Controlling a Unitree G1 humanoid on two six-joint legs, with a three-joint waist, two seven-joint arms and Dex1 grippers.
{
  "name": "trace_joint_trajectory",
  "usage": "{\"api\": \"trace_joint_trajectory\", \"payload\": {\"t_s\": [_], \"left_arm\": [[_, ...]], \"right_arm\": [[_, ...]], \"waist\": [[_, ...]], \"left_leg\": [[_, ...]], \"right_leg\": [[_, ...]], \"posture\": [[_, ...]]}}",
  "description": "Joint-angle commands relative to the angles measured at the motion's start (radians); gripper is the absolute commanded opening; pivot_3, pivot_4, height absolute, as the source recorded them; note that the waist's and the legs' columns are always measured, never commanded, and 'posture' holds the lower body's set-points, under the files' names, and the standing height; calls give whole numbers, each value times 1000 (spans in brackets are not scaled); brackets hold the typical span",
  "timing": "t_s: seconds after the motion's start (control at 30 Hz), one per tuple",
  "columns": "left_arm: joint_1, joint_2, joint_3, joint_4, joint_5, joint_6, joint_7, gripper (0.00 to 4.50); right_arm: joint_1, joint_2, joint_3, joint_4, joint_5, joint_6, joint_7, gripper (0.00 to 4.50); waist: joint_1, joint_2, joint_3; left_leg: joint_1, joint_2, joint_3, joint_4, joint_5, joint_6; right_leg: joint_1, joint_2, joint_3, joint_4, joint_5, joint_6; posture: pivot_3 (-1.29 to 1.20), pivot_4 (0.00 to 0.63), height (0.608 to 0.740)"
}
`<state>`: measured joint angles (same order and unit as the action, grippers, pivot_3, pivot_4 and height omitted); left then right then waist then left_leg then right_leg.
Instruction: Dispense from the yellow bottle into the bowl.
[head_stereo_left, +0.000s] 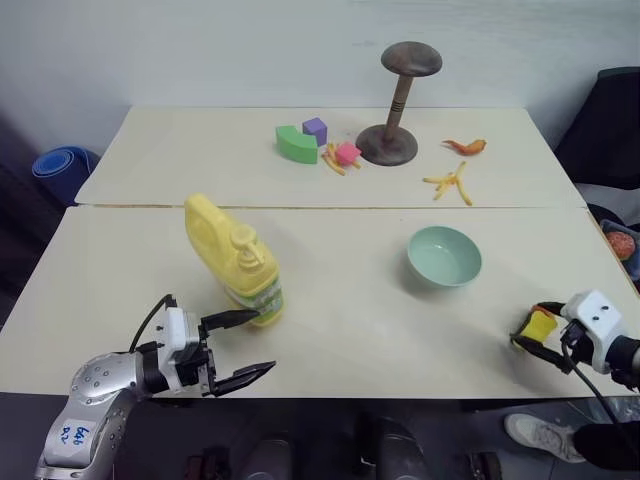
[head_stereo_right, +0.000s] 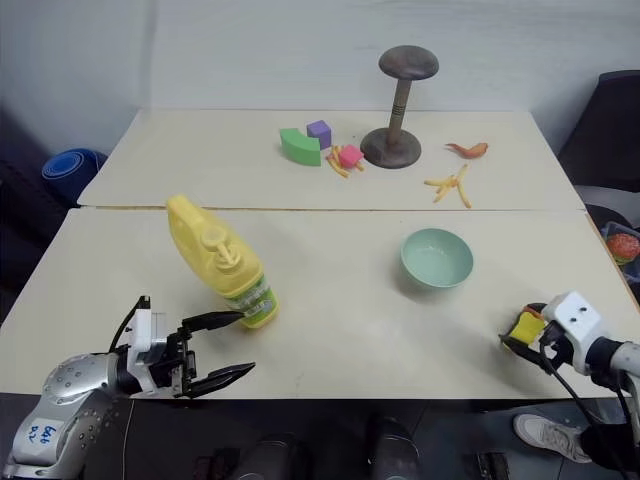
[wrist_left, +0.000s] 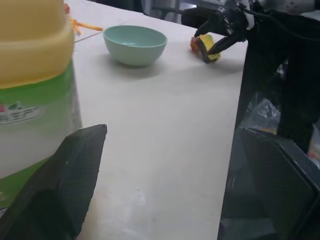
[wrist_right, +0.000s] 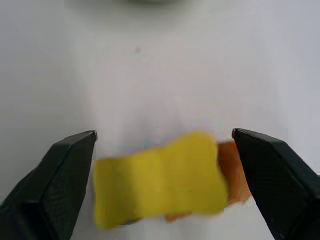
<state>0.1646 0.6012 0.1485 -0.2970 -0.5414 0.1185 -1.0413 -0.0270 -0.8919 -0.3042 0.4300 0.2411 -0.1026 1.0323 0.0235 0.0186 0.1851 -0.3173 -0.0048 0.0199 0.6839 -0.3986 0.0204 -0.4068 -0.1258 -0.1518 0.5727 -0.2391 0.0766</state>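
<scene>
Both grippers agape: left gripper (head_stereo_left: 245, 345) beside yellow bottle (head_stereo_left: 235, 259); right gripper (wrist_right: 162, 175) straddles yellow block (wrist_right: 160, 177) (orange behind).

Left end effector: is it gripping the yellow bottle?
No. The left end effector is open beside the yellow bottle, its fingers not closed on it.

Cream table (head_stereo_left: 350, 330): yellow bottle (head_stereo_left: 235, 262), bowl (head_stereo_left: 444, 256), stand (head_stereo_left: 396, 105), possibly toy blocks (head_stereo_left: 312, 140).
</scene>
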Motion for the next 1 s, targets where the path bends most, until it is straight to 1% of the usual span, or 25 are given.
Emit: {"api": "trace_joint_trajectory", "payload": {"t_s": [0.03,0.07,0.13,0.27,0.37,0.53,0.6,0.67,0.73,0.87,0.9,0.97,1.0], "left_arm": [[-3,-3,30,-16,-35,1,3,4500],[-3,-1,30,-16,-35,0,0,4500],[-1,3,30,-16,-34,3,-3,4500],[-3,3,23,-16,-27,1,-4,4500],[-9,4,17,-13,-18,-2,-3,4500],[-27,-3,9,-11,1,-14,9,4500],[-32,-12,12,-8,16,-31,23,4500],[-30,-22,17,-10,27,-46,41,4500],[-15,-26,23,-19,29,-51,51,4500],[27,-27,57,-54,-7,-28,72,4500],[38,-28,76,-67,-30,-12,83,4500],[69,-19,121,-111,-115,53,96,4500],[86,-12,145,-134,-146,76,100,4500]], "right_arm": [[11,19,-38,-259,177,127,58,4456],[8,25,-31,-340,228,203,50,4456],[-22,31,4,-465,271,305,17,4456],[-99,61,85,-580,262,451,-73,4456],[-154,77,191,-586,172,497,-123,4456],[-274,203,332,-458,-28,460,-308,4456],[-304,243,363,-420,-71,482,-354,4085],[-339,282,389,-373,-105,473,-383,3545],[-372,315,395,-338,-112,471,-390,2776],[-400,335,404,-321,-114,456,-365,1305],[-406,333,407,-323,-113,448,-352,987],[-417,329,404,-336,-108,451,-337,209],[-422,322,405,-345,-105,444,-317,35]], "waist": [[-1,0,0],[-1,1,0],[0,1,0],[2,0,0],[4,0,0],[0,-1,0],[0,-1,0],[-1,-1,0],[-2,-1,0],[-4,-1,0],[-4,-1,0],[-4,-1,0],[-4,-1,0]], "left_leg": [[0,0,0,0,0,0],[0,0,0,0,0,0],[0,1,0,0,0,-1],[0,1,0,0,0,-1],[0,0,-2,0,0,-1],[-2,-1,-4,0,0,-1],[-2,-1,-4,0,0,-1],[-2,-1,-4,0,1,-2],[-2,-1,-4,0,1,-1],[-2,0,-4,0,2,-1],[-2,0,-4,0,2,-1],[-2,0,-5,0,2,-1],[-2,0,-5,0,1,-1]], "right_leg": [[0,0,1,0,0,0],[0,0,1,0,0,0],[0,0,1,0,0,0],[-1,0,2,0,0,0],[-4,-1,0,-1,0,0],[-4,-1,-3,-1,0,0],[-4,-1,-3,0,0,0],[-4,-1,-3,1,0,0],[-4,-1,-3,1,0,0],[-4,0,-3,3,0,0],[-4,0,-3,3,0,0],[-4,0,-4,2,0,0],[-4,0,-4,2,0,0]], "posture": [[0,150,740],[0,150,740],[0,150,740],[0,150,740],[0,150,740],[0,150,740],[0,150,740],[0,150,740],[0,150,740],[0,150,740],[0,150,740],[0,150,740],[0,150,740]]}}
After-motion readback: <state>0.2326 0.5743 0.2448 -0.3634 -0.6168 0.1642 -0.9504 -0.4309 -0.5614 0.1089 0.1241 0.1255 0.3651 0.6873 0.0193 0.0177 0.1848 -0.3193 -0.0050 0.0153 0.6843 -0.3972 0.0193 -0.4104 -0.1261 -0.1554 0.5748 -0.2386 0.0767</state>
